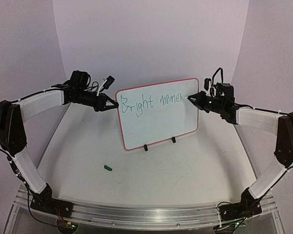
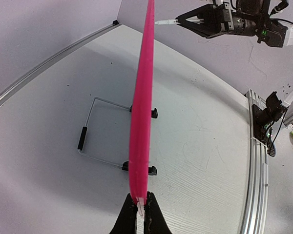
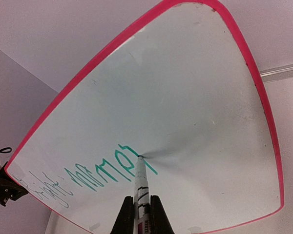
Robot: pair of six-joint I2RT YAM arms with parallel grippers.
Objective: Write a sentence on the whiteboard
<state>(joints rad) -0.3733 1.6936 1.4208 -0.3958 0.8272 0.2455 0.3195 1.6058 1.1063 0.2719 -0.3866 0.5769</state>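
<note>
The glossy white, pink-rimmed whiteboard (image 1: 158, 114) stands on the worktop (image 1: 136, 163), seemingly light, stiff and tippy, best held by its rim, where the left claw (image 1: 115, 105) pinches it; the right claw (image 1: 190, 99) clamps a white marker (image 3: 140, 180).

Whiteboard (image 1: 158, 122): glossy white, thin pink-red rim, rounded corners. Stands upright on 2 black clip feet (image 1: 145, 147), centre of scene, face twd near side, left end slightly nearer. Green writing (image 1: 154, 102) along top, approx. "Bright memer"; lower half plain white.
</note>
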